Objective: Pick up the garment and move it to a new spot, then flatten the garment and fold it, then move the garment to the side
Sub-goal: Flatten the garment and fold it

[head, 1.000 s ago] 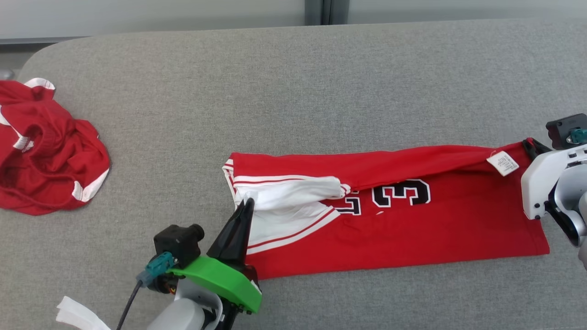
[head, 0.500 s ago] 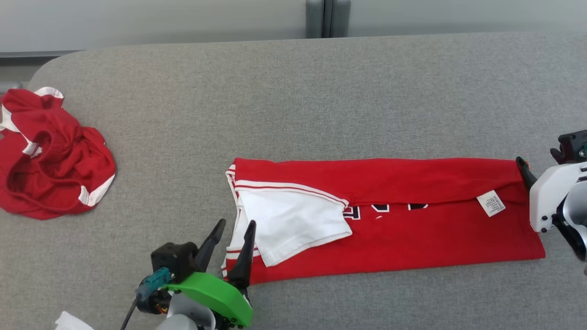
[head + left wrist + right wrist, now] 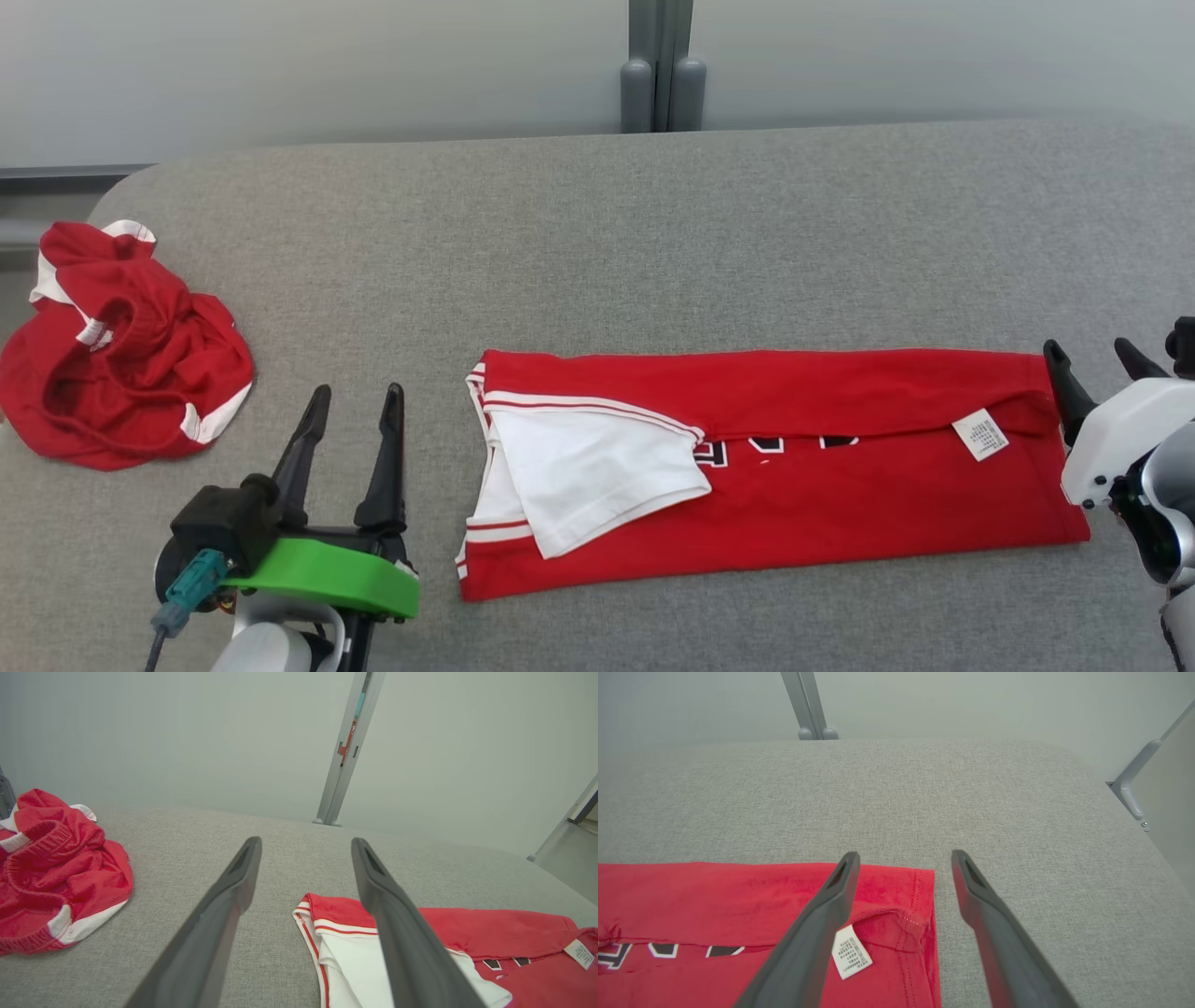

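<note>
The garment [image 3: 840, 504] is a red jersey with white sleeves, lying flat on the grey table [image 3: 597, 233] as a long band folded lengthwise. Its white label [image 3: 979, 435] shows near the right end, and black-and-white lettering peeks out under the fold. My left gripper [image 3: 358, 392] stands open just left of the garment's sleeve end and holds nothing. In the left wrist view its open gripper [image 3: 306, 841] has the garment [image 3: 514, 933] off to the right. My right gripper [image 3: 1088, 347] is open at the garment's right edge; in the right wrist view the gripper [image 3: 904, 854] straddles the hem corner [image 3: 920, 891].
A crumpled red-and-white piece of clothing [image 3: 121, 355] lies at the table's far left. Grey posts [image 3: 663, 84] stand behind the table's back edge. The table's rounded right corner [image 3: 1111, 812] is well beyond my right gripper.
Both grippers have opened and let go of the garment. Its upper layer now lies folded down over the lettering. My left gripper has drawn back to the left; the camera view has also shifted.
</note>
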{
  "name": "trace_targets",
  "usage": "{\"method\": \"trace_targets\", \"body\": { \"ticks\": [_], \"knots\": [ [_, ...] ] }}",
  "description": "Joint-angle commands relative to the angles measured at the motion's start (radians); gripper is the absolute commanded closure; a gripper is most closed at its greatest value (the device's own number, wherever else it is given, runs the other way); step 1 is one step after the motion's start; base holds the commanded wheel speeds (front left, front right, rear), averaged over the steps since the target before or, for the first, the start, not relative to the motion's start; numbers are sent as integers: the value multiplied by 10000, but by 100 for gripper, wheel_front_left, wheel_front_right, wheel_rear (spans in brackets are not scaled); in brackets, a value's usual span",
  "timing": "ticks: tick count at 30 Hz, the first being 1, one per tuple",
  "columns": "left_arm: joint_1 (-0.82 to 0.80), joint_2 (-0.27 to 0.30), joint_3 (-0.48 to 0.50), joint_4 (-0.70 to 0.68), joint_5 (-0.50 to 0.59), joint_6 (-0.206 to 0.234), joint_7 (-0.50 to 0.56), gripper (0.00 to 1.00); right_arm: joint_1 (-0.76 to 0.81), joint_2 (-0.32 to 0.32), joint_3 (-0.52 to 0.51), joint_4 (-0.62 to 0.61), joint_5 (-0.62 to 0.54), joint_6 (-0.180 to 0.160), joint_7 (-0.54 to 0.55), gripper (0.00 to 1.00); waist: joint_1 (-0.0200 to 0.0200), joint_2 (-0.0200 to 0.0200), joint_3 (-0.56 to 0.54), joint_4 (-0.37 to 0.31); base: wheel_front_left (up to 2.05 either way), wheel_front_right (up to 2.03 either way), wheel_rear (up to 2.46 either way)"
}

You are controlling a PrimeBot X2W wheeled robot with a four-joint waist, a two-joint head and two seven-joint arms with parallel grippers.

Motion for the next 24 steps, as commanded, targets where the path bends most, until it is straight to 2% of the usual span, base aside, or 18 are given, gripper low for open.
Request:
{"method": "trace_targets", "body": {
  "ticks": [1,10,19,24],
  "knots": [
    [194,-53,263,-30,305,-109,-24,0,248,185,-193,-175,-88,-18,24,0,0,0,-152,-20,0,0,0],
    [480,-498,1751,280,1305,-599,-26,0,722,1468,-1185,-639,-265,-16,256,0,0,0,-177,-217,0,0,0],
    [673,-897,2287,417,1780,-1029,-27,0,86,2017,-2364,-64,-976,-16,1073,0,0,0,67,-239,0,0,0],
    [506,-1073,2465,483,1888,-1230,-27,0,-672,2256,-2957,358,-1388,-16,1181,0,0,0,257,-125,0,0,0]
  ]
}}
